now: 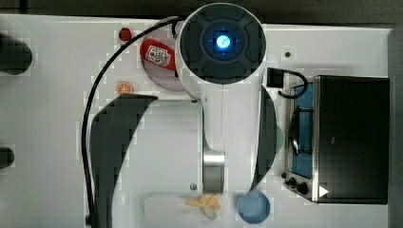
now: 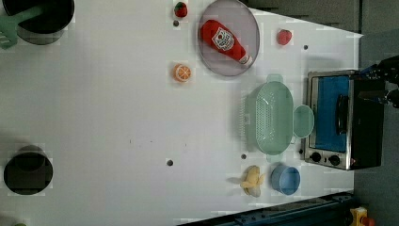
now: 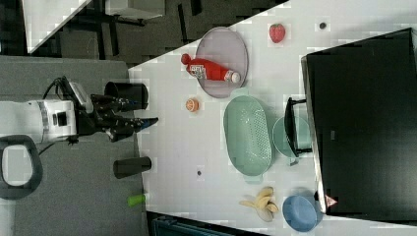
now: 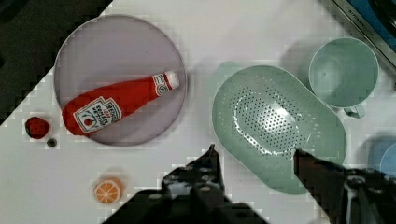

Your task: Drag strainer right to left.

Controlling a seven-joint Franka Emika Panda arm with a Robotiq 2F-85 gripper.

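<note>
From my feed: one strainer (image 2: 274, 117) between the ketchup plate (image 2: 229, 38) and one mug (image 2: 303, 121), two strawberries (image 2: 283, 37), one blue bowl (image 2: 285, 179). Gripper (image 4: 254, 158) spread wide, carrying nothing.

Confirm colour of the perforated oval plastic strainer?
Pale mint-green perforated oval plastic strainer, clearest in the wrist view.

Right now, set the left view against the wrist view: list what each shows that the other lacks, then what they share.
Left view alone: the banana, two black pots and a second strawberry.

Wrist view alone: nothing.

Shared: the gripper (jaws open, nothing held), the strainer beside the mug, the ketchup bottle on the grey plate, the orange slice, the blue bowl and the toaster oven.
</note>
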